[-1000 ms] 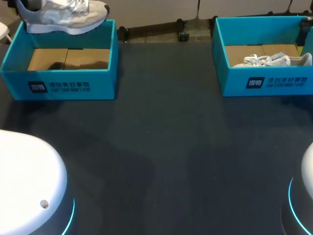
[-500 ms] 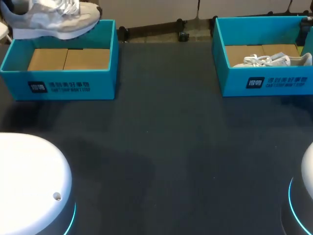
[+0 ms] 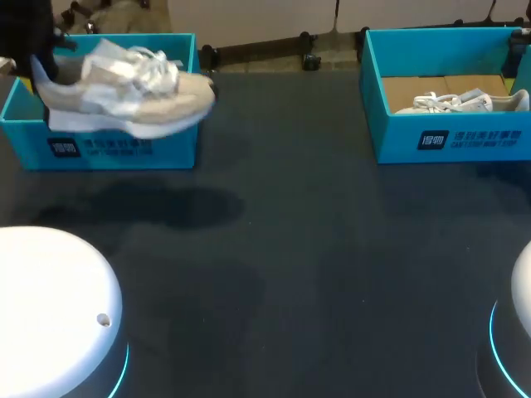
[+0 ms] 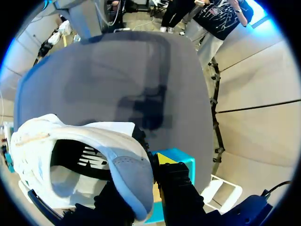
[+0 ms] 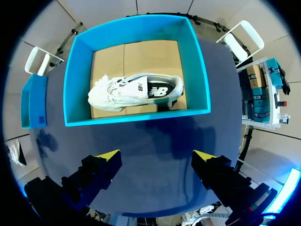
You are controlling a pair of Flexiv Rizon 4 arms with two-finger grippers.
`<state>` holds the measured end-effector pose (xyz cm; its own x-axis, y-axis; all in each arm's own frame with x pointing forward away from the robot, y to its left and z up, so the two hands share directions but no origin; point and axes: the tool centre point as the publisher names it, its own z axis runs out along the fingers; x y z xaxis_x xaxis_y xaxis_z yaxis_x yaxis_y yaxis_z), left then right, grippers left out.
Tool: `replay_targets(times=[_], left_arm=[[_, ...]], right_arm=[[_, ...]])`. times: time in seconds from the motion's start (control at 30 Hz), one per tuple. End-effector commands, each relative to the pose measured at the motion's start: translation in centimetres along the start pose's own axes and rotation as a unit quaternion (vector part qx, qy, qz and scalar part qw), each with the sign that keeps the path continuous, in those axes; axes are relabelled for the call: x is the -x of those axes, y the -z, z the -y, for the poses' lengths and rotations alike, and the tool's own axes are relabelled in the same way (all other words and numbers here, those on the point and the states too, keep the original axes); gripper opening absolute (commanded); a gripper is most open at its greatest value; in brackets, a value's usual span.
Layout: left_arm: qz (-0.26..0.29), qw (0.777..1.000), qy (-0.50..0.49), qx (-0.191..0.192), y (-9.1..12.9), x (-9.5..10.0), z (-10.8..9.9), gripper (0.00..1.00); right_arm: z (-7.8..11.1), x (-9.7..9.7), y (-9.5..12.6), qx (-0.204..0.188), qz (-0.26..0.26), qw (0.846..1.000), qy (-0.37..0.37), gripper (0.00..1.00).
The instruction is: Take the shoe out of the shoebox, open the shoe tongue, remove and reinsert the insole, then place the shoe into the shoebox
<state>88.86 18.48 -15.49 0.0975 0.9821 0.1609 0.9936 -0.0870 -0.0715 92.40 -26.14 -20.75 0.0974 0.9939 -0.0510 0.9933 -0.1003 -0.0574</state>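
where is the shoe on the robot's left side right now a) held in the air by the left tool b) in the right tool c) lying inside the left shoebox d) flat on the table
A: the left tool grips the shoe by its heel, and it hangs above the table in front of the left shoebox.

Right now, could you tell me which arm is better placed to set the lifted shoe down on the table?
Left, I think. The left fingers hold the shoe by its heel, in the air, its shadow on the table before the left box. The right fingers stand open above the right box, far off.
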Motion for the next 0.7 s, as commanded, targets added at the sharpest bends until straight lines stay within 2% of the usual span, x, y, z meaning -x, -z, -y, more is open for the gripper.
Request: replay_targets(times=[0.03, 0.53, 0.7], left_arm=[[-0.011, 1.0, 0.003, 0.018, -0.2, 1.9, 4.4, 0.0], [-0.011, 1.0, 0.003, 0.018, -0.2, 1.9, 4.4, 0.0], [-0.018, 1.0, 0.004, 0.019, -0.8, 4.2, 7.3, 0.0]], right_arm=[[0.0, 0.0, 0.0, 0.0, 0.001, 1.0, 0.0, 1.0], [0.0, 0.0, 0.0, 0.0, 0.001, 1.0, 0.0, 1.0], [0.0, 0.0, 0.0, 0.0, 0.001, 1.0, 0.0, 1.0]])
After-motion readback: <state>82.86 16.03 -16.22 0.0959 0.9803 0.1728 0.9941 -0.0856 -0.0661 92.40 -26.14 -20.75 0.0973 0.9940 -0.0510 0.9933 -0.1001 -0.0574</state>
